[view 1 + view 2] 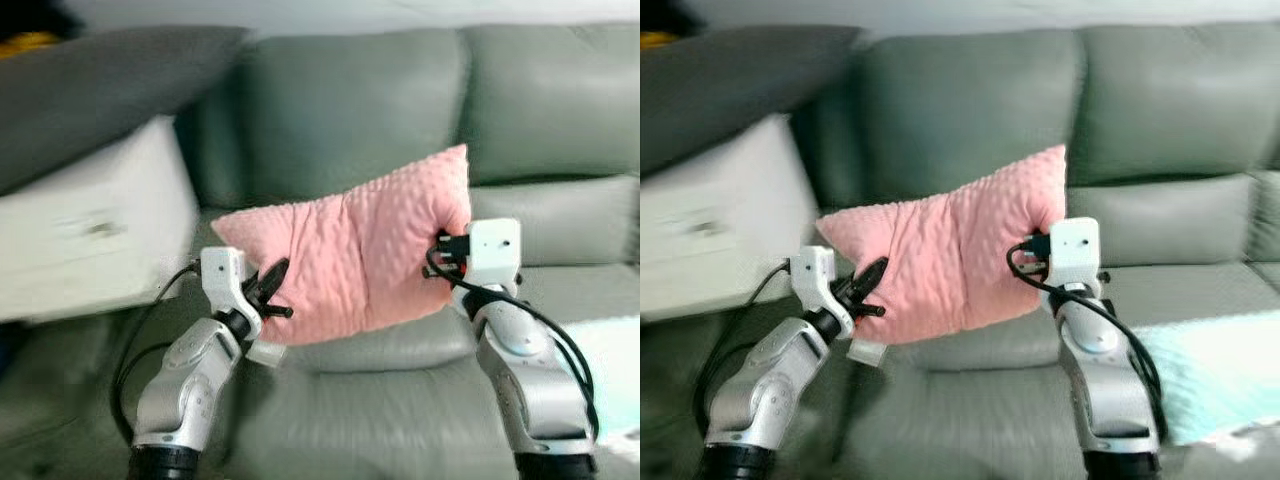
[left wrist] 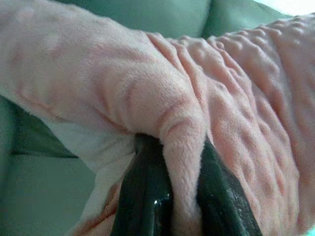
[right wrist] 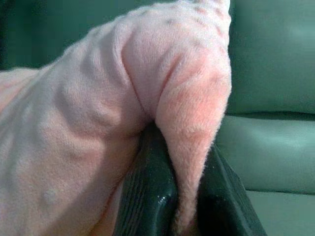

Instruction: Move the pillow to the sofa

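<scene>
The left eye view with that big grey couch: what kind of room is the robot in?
Most likely a home living room. A wide grey-green cushioned sofa spans the view, a plump pink dotted plush pillow is held up in front of it, and a hard white box stands on the left.

I see the pink, dimpled pillow (image 1: 360,250) held in the air, tilted, its right corner highest, just above the grey-green sofa (image 1: 400,100) seat.
</scene>
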`<state>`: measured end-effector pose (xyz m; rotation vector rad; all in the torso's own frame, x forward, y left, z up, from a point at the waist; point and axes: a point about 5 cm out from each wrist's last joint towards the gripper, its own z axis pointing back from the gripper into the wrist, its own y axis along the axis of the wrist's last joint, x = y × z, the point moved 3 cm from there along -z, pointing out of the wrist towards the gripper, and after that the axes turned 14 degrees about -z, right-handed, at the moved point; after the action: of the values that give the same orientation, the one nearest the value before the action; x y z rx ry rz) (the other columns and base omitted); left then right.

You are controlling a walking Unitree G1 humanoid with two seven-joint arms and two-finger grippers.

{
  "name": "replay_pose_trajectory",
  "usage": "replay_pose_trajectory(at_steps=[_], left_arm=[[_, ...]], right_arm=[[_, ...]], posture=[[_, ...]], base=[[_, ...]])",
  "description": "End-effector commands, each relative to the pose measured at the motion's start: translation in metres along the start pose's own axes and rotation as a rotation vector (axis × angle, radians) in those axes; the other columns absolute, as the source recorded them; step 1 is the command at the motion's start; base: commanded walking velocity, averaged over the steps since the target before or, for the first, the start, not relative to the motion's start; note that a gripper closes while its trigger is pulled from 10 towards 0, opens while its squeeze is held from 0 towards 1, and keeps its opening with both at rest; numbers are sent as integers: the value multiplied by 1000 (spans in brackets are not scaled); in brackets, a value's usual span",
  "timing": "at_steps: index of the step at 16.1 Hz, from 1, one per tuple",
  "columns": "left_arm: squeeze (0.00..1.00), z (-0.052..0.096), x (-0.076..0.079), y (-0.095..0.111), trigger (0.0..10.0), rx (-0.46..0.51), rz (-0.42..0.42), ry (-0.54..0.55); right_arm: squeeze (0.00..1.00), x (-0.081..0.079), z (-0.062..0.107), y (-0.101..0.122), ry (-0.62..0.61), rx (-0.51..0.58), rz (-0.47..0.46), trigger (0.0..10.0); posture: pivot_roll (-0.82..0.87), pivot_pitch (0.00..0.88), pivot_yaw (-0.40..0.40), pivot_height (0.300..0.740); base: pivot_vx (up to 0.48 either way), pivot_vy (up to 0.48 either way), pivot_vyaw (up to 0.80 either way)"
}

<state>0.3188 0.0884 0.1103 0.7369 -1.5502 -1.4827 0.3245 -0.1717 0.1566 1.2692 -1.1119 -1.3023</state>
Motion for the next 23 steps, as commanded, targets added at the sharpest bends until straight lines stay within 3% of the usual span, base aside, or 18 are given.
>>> replay_pose_trajectory(at_steps=[1, 8, 10, 12, 14, 16, 17, 19, 23], left_arm=[[0, 1, 1, 4, 10000, 8, -15, -20], [0, 1, 3, 1, 10000, -8, -24, -27], [0, 2, -14, -13, 10000, -57, -118, 15], [0, 2, -21, -18, 10000, -64, -132, 23], [0, -2, -31, -28, 10000, -93, -116, 39], [0, -10, -32, -35, 10000, -118, -126, 4], [0, -11, -32, -36, 10000, -117, -133, -1], [0, -10, -37, -43, 10000, -125, -119, -4], [0, -15, -41, -51, 10000, -180, -220, 17]], right_arm=[[0, -8, -2, 5, 27, 20, -5, 10000], [0, -9, -1, 2, 27, 13, -4, 10000], [0, -5, 0, -6, -2, -9, -11, 10000], [0, 0, 1, -11, -31, -28, -22, 10000], [0, 18, 4, -22, -141, -75, -19, 10000], [0, 53, 23, -44, -315, -157, -53, 10000], [0, 60, 30, -50, -350, -176, -66, 10000], [0, 84, 53, -66, -473, -211, -94, 10000], [0, 89, 70, -70, -520, -225, -80, 10000]], posture=[[-116, 0, 34, 740], [-113, 0, 35, 740], [-107, 0, 34, 740], [-106, 0, 36, 740], [-113, 0, 38, 740], [-132, 6, 54, 740], [-134, 12, 56, 740], [-153, 96, 81, 740], [-157, 181, 87, 740]], base=[[0, 0, 0], [0, 0, 0], [0, 0, 0], [0, 0, 0], [0, 0, 0], [0, 0, 0], [0, 0, 0], [0, 0, 0], [0, 0, 0]])
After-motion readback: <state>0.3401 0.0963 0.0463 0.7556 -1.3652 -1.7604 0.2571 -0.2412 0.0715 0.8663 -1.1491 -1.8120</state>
